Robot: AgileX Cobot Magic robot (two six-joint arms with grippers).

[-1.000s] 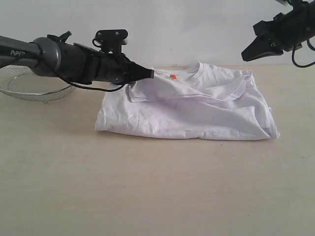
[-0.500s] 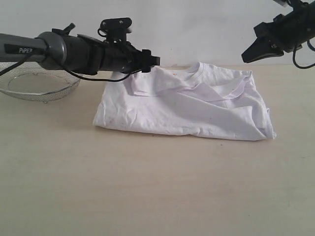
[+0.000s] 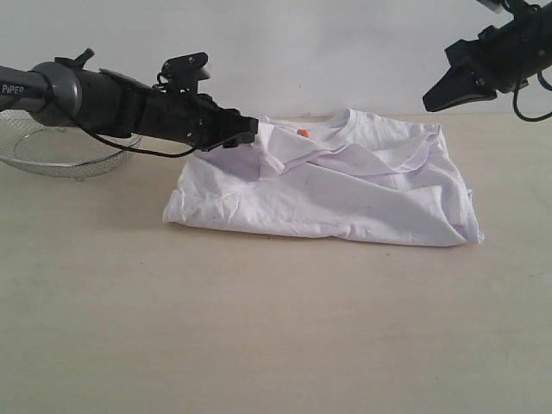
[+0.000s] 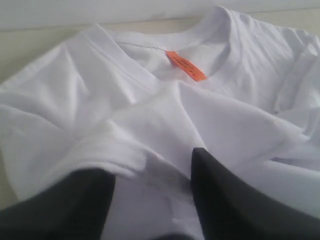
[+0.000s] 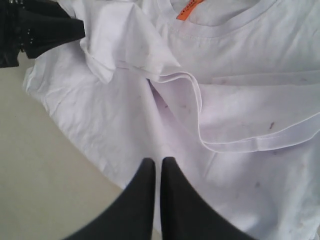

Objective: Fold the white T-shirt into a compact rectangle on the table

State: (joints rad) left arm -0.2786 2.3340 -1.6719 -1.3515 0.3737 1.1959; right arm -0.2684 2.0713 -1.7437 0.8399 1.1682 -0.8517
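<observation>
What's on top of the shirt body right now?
Two folded-in sleeve flaps lie across the white T-shirt, and the orange neck tag shows at the collar. The flaps cover the shirt's middle, so any print there can't be seen.

Open table (image 3: 259, 328) fronts the T-shirt (image 3: 345, 198); basket (image 3: 52, 155) blocks far left.

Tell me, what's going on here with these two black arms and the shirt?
Two robot arms are folding a white T-shirt on the table. It lies partly folded and rumpled, collar at the far edge. The left gripper is at its left shoulder fold, jaws apart with cloth between them. The right gripper hangs shut above the shirt's right side, holding nothing.
</observation>
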